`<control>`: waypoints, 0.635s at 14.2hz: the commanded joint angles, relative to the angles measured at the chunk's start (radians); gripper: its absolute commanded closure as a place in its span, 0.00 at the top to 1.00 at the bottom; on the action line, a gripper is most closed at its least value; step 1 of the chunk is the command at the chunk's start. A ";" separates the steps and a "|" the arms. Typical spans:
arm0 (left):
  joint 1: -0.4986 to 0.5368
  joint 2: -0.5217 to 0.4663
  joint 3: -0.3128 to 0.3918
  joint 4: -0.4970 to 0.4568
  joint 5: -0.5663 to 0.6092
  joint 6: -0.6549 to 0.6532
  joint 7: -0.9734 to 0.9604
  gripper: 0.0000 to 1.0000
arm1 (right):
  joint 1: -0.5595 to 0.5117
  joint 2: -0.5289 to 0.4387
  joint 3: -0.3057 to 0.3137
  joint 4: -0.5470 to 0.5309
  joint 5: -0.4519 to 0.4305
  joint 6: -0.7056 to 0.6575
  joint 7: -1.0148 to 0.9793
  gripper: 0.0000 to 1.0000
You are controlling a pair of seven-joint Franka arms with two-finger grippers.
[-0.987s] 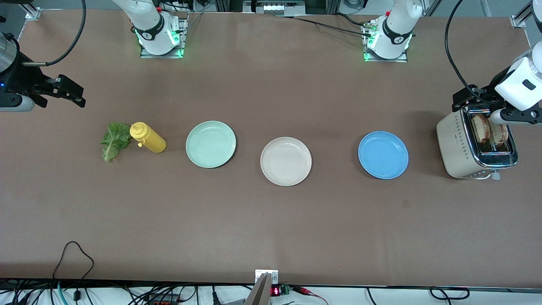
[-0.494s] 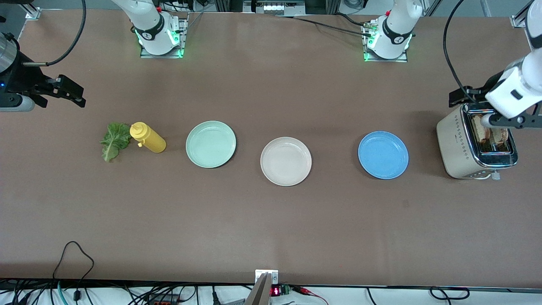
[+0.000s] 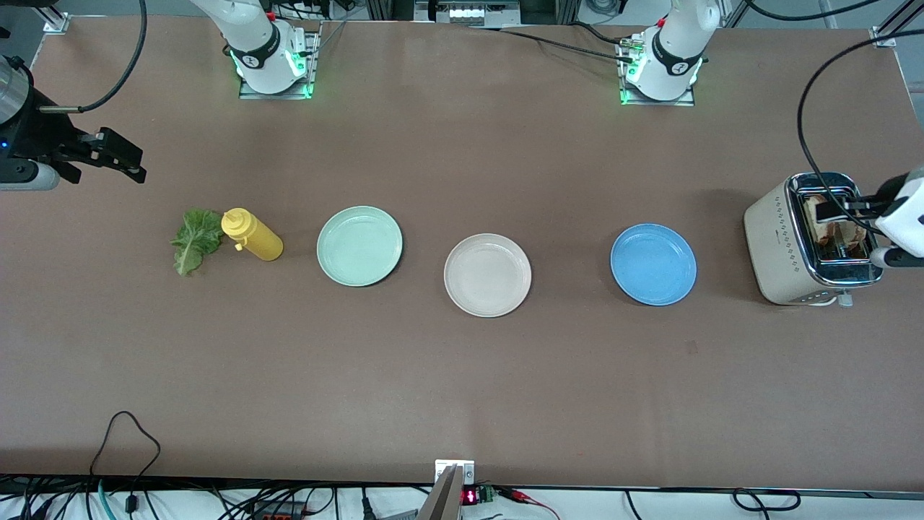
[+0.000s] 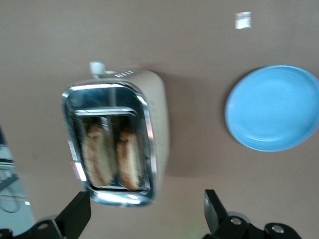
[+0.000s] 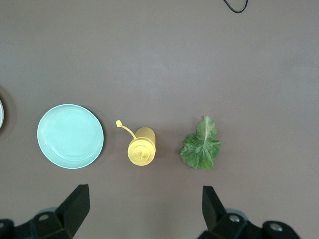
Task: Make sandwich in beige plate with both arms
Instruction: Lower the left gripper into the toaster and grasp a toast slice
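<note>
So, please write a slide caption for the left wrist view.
Open left pincer over the toaster holding two toast slices, blue plate beside it.

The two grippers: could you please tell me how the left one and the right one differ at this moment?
The left gripper hangs over the toaster that holds two toast slices; the right gripper hangs over bare table at the right arm's end, not above any task item. The left wrist view shows the toaster and blue plate; the right wrist view shows the lettuce leaf, mustard bottle and mint-green plate. Both are open and empty.
</note>
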 commanded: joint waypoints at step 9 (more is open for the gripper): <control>0.100 -0.210 -0.006 -0.521 0.042 0.464 0.039 1.00 | -0.009 -0.007 0.003 -0.001 0.017 -0.008 -0.009 1.00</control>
